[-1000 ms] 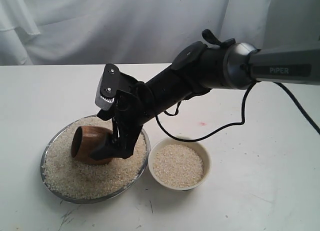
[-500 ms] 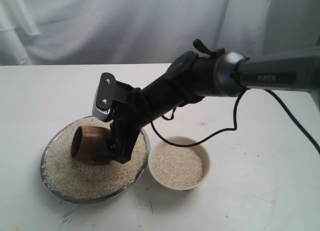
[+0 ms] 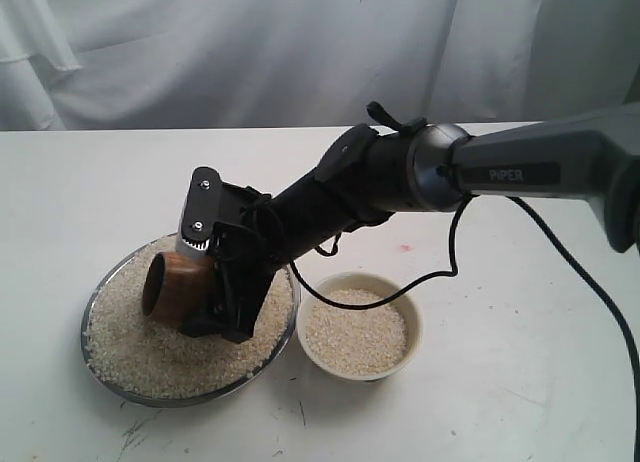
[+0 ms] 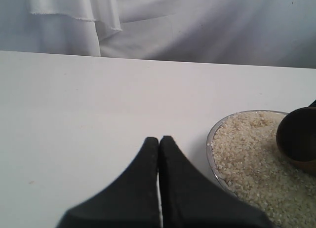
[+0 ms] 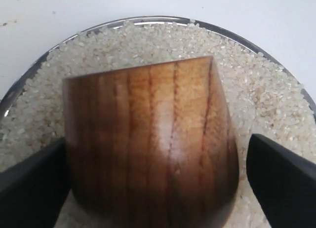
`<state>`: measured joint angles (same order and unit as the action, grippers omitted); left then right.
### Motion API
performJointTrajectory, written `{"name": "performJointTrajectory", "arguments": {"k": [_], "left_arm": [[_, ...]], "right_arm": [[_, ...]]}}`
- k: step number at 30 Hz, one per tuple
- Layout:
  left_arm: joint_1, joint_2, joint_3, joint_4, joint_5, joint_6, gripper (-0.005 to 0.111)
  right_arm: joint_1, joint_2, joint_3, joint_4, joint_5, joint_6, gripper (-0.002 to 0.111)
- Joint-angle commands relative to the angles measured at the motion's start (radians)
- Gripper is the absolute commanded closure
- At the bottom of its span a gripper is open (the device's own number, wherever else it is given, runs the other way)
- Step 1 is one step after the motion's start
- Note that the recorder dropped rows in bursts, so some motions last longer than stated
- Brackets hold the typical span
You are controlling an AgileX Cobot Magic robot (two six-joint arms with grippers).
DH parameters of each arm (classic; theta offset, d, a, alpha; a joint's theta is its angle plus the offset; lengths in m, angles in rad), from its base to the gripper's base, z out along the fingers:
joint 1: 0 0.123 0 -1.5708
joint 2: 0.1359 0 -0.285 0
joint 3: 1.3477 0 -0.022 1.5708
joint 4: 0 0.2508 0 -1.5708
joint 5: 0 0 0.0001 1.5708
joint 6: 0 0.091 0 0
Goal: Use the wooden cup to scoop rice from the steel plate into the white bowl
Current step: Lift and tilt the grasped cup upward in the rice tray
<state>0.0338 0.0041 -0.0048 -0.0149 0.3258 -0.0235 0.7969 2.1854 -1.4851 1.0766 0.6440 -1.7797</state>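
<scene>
It looks like a robotics lab's test bench: a white table [image 3: 520, 382], white cloth [image 3: 250, 52] hung along its far edge as a backdrop, and a black cable [image 3: 451, 247] trailing from an arm [image 3: 545, 172] marked PIPER.

The cup [image 5: 148, 139] is glowing reddish-brown, with darker grain stripes running along it and a pale sheen catching its middle. The rice [image 3: 150, 357] is lying off-white to pale beige, finely speckled. The plate [image 5: 148, 19] is flashing shiny grey at its rim. The bowl [image 3: 360, 278] is showing cream-white. The table [image 3: 80, 182] is reading plain white, one red speck [image 3: 405, 248] on it. The curtain [image 3: 250, 52] is hanging greyish white. The arm [image 3: 330, 197] is running black, then grey with white lettering.
</scene>
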Motion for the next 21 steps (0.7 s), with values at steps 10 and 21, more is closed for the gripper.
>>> {"name": "performJointTrajectory", "arguments": {"k": [10, 21], "left_arm": [[0.002, -0.004, 0.005, -0.002, -0.007, 0.0, 0.107], [0.002, -0.004, 0.005, -0.002, -0.007, 0.0, 0.107]], "right_arm": [[0.016, 0.01, -0.009, 0.013, -0.073, -0.019, 0.024], [0.016, 0.013, -0.009, 0.012, -0.073, 0.023, 0.032]]}}
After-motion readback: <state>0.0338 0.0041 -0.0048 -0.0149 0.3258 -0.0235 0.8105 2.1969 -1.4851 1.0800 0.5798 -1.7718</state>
